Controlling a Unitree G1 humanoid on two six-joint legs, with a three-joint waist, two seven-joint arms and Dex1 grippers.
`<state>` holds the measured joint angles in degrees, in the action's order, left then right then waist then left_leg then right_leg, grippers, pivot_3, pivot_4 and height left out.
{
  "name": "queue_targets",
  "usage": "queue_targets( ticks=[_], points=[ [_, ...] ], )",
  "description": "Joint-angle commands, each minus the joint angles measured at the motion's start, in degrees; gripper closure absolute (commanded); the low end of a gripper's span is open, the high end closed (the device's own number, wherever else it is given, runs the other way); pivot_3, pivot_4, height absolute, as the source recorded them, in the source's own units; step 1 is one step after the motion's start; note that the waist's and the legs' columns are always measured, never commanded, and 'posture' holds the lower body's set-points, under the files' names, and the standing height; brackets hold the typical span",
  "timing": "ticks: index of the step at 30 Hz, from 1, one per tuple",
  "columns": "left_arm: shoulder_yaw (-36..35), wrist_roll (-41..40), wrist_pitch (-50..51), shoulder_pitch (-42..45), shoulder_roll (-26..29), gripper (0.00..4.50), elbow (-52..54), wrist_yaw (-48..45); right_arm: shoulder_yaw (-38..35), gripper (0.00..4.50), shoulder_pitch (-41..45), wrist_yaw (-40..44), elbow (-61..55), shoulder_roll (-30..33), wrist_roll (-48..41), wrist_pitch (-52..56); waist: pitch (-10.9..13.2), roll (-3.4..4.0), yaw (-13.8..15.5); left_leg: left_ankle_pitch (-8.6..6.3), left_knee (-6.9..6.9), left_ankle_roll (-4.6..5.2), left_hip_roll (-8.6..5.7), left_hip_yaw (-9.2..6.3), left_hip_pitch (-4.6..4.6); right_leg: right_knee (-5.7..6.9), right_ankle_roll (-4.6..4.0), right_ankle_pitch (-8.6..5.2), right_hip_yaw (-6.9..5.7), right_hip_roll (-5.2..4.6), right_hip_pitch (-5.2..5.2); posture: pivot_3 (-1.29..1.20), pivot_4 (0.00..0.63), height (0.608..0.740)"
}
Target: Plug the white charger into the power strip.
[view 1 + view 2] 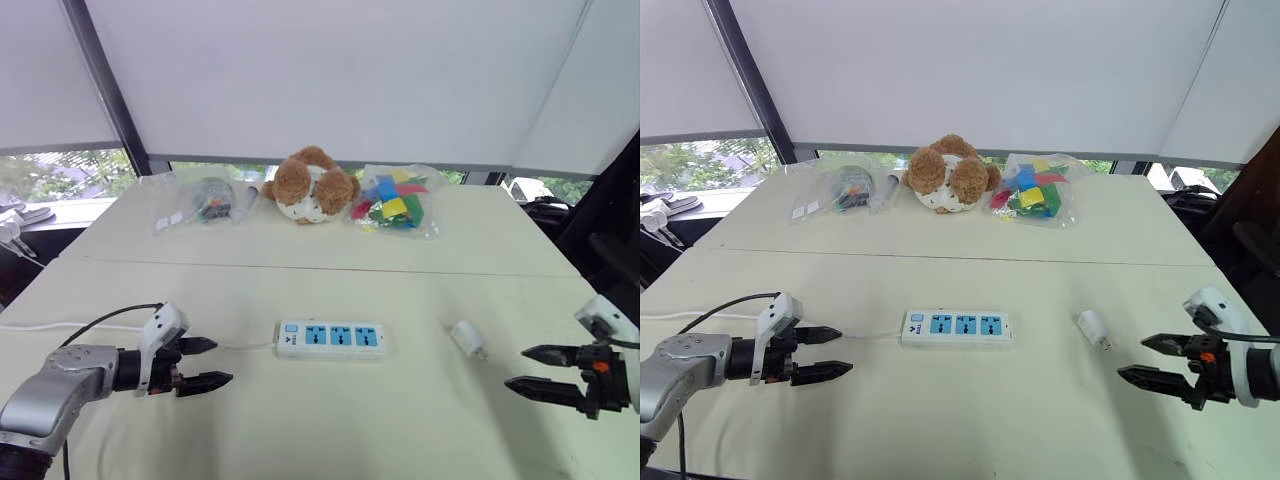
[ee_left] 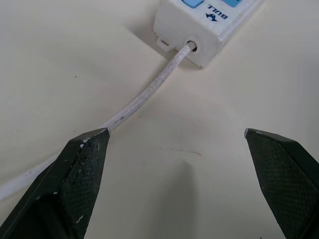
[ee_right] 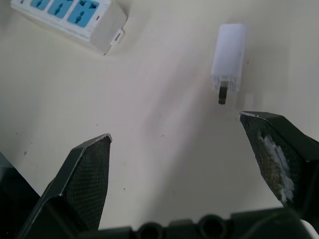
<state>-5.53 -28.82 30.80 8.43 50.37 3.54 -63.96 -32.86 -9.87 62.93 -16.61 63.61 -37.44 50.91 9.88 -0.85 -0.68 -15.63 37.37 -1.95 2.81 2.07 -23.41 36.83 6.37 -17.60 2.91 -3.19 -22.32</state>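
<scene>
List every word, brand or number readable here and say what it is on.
"BULL", beside a small logo, on the cable end of the power strip.
The stickers on the clear bag are too small to read.
The white charger has fine print on its prong end, too small to read.

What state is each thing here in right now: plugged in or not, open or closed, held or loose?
White charger: unplugged, lying on its side, prongs bare, held by nothing.
Power strip: lying flat, all three sockets empty.
Left gripper: open, empty, beside the strip's cord.
Right gripper: open, empty, close to the charger without touching it.
Plush bear: resting loose at the back.
</scene>
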Motion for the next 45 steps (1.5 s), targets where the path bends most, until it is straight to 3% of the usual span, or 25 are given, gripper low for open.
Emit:
queue_targets(
  ticks=[1,25,29,35,37,45],
  points=[
    [-2.27,-0.18,-1.27,-0.22,-0.43,0.04,0.86,0.65,0.0,0.0,0.89,-0.46,-0.11,-0.51,-0.52,-0.06,0.0,0.0,-0.01,0.0,0.02,0.0,0.0,0.0,0.01,0.06,0.0,0.0,0.0,0.0,0.0,0.0,0.15,0.739],
    [-0.63,1.11,-2.08,5.07,-0.67,0.04,-4.13,-2.06,-0.52,0.0,0.47,-1.64,0.72,-3.06,0.59,-2.9,-0.01,-0.01,0.07,0.02,0.32,-0.02,0.08,-0.13,0.01,0.37,0.0,0.0,0.01,0.19,0.03,0.0,0.15,0.739],
    [2.65,5.35,-10.79,9.38,-1.34,0.04,-9.0,-6.04,0.19,0.0,2.26,-2.33,1.75,-2.4,1.51,-3.68,-0.02,-0.01,0.08,0.02,0.39,-0.02,0.09,-0.16,0.0,0.41,0.0,0.0,0.01,0.25,0.03,0.0,0.15,0.739],
    [11.52,12.21,-27.25,23.5,-6.92,0.04,-25.11,-18.21,3.31,0.0,9.19,-1.57,-3.55,-0.53,-5.63,3.0,-0.03,0.01,0.22,0.02,0.56,-0.02,0.1,-0.16,-0.03,0.48,-0.01,0.0,0.01,0.29,0.07,0.0,0.15,0.739],
    [14.37,15.4,-33.93,27.06,-9.35,0.04,-31.49,-21.05,4.03,0.0,8.8,-1.91,-5.79,-0.35,-5.79,3.71,-0.04,0.0,0.36,0.02,0.6,-0.01,0.1,-0.21,-0.06,0.49,0.0,0.0,0.01,0.34,0.07,0.0,0.15,0.739],
    [15.66,19.2,-43.19,36.92,-18.64,0.04,-49.23,-22.53,-2.33,0.0,2.08,-4.59,-14.59,-2.35,-10.34,9.67,-0.03,-0.04,0.29,0.0,0.67,0.03,0.11,-0.4,-0.23,0.49,0.08,0.01,0.06,0.45,0.0,0.0,0.15,0.739]
  ],
)
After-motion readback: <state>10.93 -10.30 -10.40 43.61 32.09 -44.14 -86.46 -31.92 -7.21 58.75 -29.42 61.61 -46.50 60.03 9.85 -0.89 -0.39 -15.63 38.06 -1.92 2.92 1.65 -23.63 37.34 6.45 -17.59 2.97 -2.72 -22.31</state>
